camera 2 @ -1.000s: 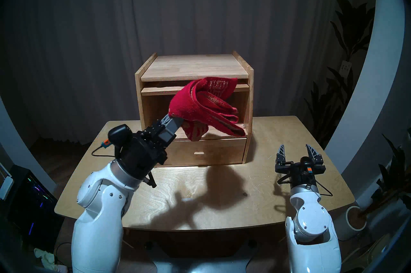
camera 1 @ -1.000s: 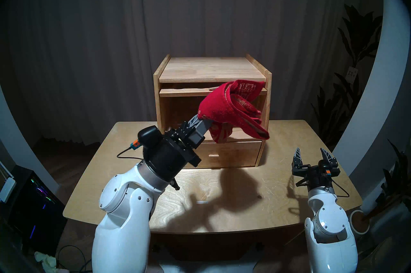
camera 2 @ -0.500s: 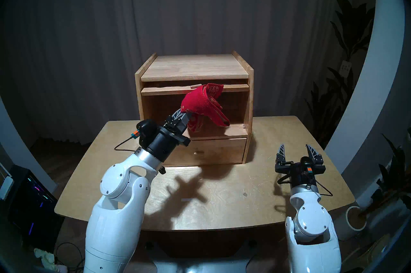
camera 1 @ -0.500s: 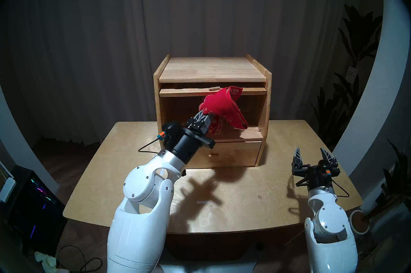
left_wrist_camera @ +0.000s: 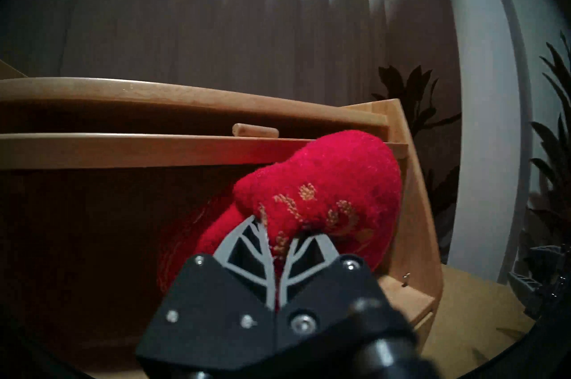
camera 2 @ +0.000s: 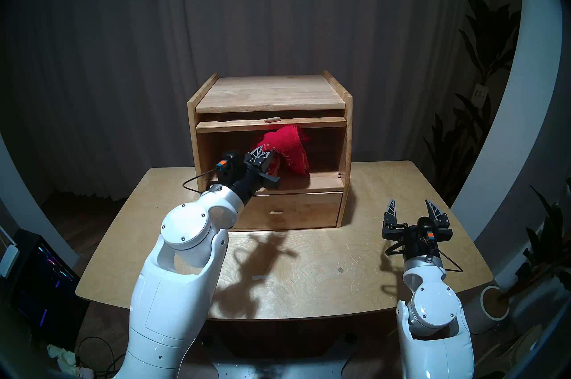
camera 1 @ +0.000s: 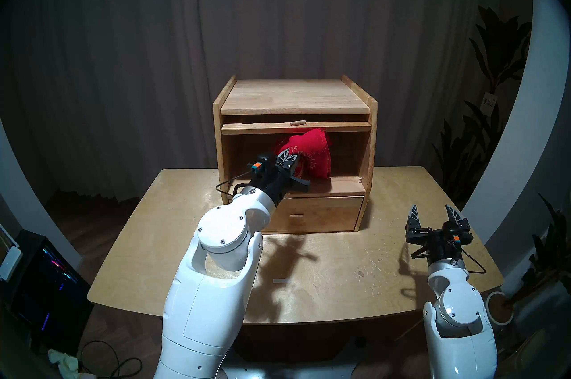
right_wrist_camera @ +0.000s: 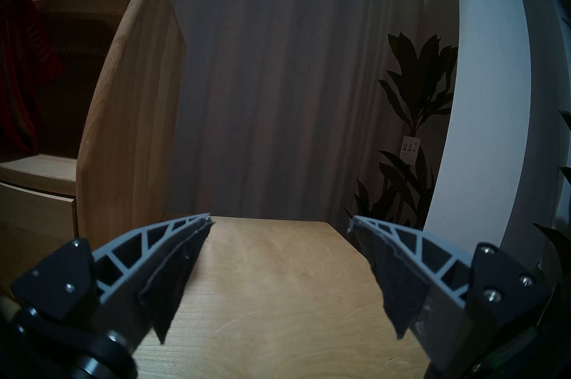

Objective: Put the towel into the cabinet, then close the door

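Observation:
The light wooden cabinet (camera 1: 293,97) stands at the back of the table with its large compartment open. The door (camera 1: 340,128) lies flat in the slot under the top, only its front edge and peg handle (camera 1: 298,122) showing. My left gripper (camera 1: 292,160) is shut on the red towel (camera 1: 313,149) and holds it inside the compartment; the towel bunches above the fingers (left_wrist_camera: 262,248) and hangs to the compartment floor. The towel also shows in the left wrist view (left_wrist_camera: 333,183) and the right wrist view (right_wrist_camera: 18,60). My right gripper (camera 1: 431,210) is open and empty, over the table to the cabinet's right.
The plain drawer (camera 1: 315,214) under the compartment is closed. The wooden table (camera 1: 324,285) stretches in front of the cabinet. A potted plant (camera 1: 494,66) stands at the right, past the table's edge. A computer case (camera 1: 46,276) sits on the floor at the left.
My left arm has reached forward and carried the towel from in front of the cabinet into the open compartment. The right arm has not moved.

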Robot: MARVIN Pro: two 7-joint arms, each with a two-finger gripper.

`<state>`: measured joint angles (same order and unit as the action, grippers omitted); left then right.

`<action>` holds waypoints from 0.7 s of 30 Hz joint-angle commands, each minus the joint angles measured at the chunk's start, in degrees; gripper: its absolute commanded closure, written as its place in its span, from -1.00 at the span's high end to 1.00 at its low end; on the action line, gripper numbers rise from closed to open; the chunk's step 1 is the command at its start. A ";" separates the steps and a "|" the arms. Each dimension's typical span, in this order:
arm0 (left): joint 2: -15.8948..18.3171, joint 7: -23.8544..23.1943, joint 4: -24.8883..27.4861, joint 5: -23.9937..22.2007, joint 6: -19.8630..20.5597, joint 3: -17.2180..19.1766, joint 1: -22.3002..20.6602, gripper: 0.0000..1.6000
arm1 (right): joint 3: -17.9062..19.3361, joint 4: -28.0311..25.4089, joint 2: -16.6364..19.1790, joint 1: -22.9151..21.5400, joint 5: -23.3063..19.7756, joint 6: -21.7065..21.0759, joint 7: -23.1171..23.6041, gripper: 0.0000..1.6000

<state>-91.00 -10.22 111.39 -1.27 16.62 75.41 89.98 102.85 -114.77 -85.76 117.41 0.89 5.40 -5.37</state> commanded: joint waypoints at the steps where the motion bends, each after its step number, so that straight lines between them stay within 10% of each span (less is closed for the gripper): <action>1: -0.58 6.73 -0.45 -4.35 6.84 -0.69 -3.13 -1.00 | -0.02 -1.87 -0.02 0.37 0.18 0.34 -0.04 1.00; 4: -0.38 9.96 -2.03 -8.26 10.24 -1.20 -2.65 -1.00 | -0.02 -1.97 -0.05 0.45 0.20 0.30 -0.03 1.00; 12: -1.18 18.53 -6.29 -15.08 4.44 -1.84 -5.68 -1.00 | -0.01 -2.06 -0.08 0.53 0.23 0.26 -0.02 1.00; 21: -1.25 25.10 -4.76 -10.81 6.73 -3.85 -6.88 -1.00 | 0.01 -2.16 -0.12 0.59 0.27 0.22 0.00 1.00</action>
<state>-91.86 11.60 104.78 -15.53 22.18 72.67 85.64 102.90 -115.36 -85.90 118.11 1.04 5.38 -5.32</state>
